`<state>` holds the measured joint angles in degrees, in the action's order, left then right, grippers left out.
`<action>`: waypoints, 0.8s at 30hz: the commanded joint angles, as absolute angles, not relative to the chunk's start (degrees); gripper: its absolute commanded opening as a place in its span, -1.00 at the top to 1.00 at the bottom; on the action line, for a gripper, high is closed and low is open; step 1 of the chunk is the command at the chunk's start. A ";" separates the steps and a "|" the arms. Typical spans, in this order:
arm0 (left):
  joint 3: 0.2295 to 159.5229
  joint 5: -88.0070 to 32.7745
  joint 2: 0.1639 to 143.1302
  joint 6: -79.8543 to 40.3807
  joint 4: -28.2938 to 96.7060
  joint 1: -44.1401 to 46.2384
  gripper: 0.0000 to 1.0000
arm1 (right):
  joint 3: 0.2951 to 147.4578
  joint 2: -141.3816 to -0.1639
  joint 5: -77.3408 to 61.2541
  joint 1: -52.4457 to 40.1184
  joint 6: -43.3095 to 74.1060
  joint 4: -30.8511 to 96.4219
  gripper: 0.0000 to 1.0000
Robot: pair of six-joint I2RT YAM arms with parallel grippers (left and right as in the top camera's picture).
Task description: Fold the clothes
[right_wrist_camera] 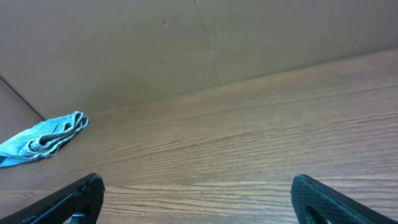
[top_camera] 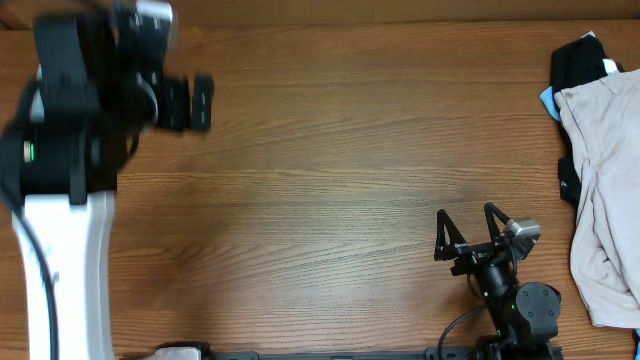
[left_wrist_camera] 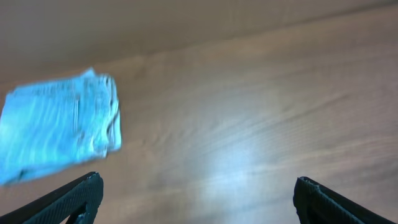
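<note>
Left pincer [left_wrist_camera: 198,182] spread wide, holding nothing; right pincer [right_wrist_camera: 198,180] likewise. Faded light-blue denim jeans [left_wrist_camera: 59,127] lie bundled compactly on the wooden tabletop [left_wrist_camera: 261,118], ahead-left of the left pincer and far ahead-left of the right one. Fold looks essentially done. Beige trousers [top_camera: 605,200] are piled to the right of the right pincer.

The jeans [left_wrist_camera: 59,127] look blurred, cut off at the left edge

The left arm [top_camera: 60,150] is raised, large and blurred at the far left, with the left gripper [top_camera: 203,103] spread wide. The right gripper [top_camera: 466,212] sits low, its fingers equally far apart.
</note>
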<state>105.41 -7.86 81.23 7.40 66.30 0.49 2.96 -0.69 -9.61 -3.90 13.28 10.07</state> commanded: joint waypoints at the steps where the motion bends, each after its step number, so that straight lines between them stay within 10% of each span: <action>1: 94.32 -1.63 71.66 7.05 66.19 0.38 -0.99 | 2.90 -0.16 -9.02 -4.38 13.34 9.76 -1.00; 8: 67.31 1.69 54.78 6.00 61.91 0.34 -1.00 | 2.90 -0.16 -9.02 -4.38 13.34 9.76 -1.00; 24: 5.72 -7.53 18.35 3.66 -4.99 0.36 -0.99 | 2.90 -0.16 -9.02 -4.38 13.34 9.76 -1.00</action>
<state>11.29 -5.72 24.45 5.61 -2.50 0.51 2.92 -0.62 -9.61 -3.90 13.28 10.04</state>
